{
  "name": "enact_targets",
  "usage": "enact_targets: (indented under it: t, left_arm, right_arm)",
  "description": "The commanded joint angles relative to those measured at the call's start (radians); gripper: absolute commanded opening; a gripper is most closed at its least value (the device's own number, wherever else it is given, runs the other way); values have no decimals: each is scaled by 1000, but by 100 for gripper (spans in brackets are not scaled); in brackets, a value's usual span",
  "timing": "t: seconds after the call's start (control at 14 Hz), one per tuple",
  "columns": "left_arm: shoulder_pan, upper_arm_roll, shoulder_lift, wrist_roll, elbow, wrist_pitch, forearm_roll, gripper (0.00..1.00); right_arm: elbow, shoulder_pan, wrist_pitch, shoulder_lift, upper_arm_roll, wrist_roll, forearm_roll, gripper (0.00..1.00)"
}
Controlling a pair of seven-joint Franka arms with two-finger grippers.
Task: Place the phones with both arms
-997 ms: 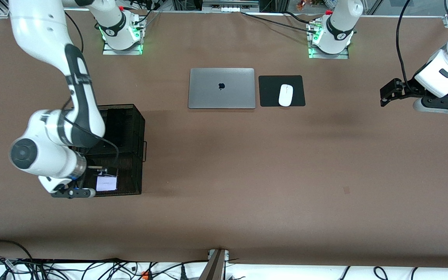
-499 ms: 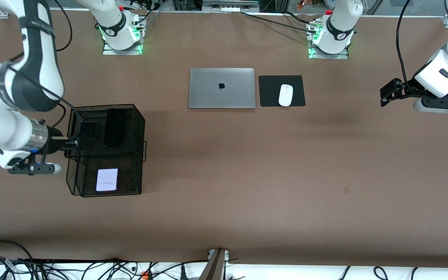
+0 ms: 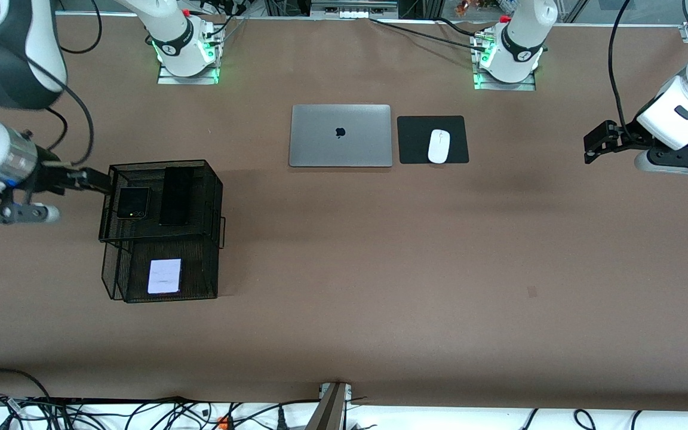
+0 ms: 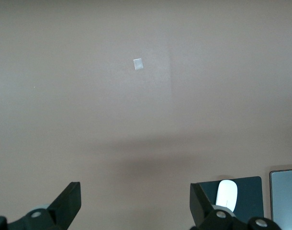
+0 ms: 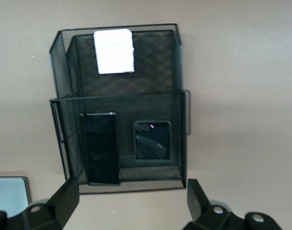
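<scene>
right gripper pulled back off mesh rack, open, empty, left gripper open, idle

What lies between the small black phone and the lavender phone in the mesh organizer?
In the front view, only black mesh of the organizer separates the small black phone from the lavender phone.

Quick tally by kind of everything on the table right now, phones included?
Phones: 3, black squarish, black slab, lavender, all in the mesh organizer
Organizers: 1
Laptops: 1
Mice: 1
Mouse pads: 1
Total: 7
</scene>
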Motion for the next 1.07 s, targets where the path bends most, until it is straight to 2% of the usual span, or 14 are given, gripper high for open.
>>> enact_targets:
  t: [0.0,0.07,0.36,1.0]
  left_arm:
    - [1,-1,7,5,23,-22,14,100]
    - [1,-1,7,3,23,-22,14,100]
    - [2,-1,7,8,23,-22,14,100]
    - [2,0,7,11,23,-38,14,100]
  right_arm:
    - [-83,-157,-7,-107,123,18,-39,100]
    - [-81,-234,-21,-118,189,18,-51,100]
    - [-78,-423,-48,-146,364,18,-62,100]
    - [-54,-429,-59,-140,374,3,-59,100]
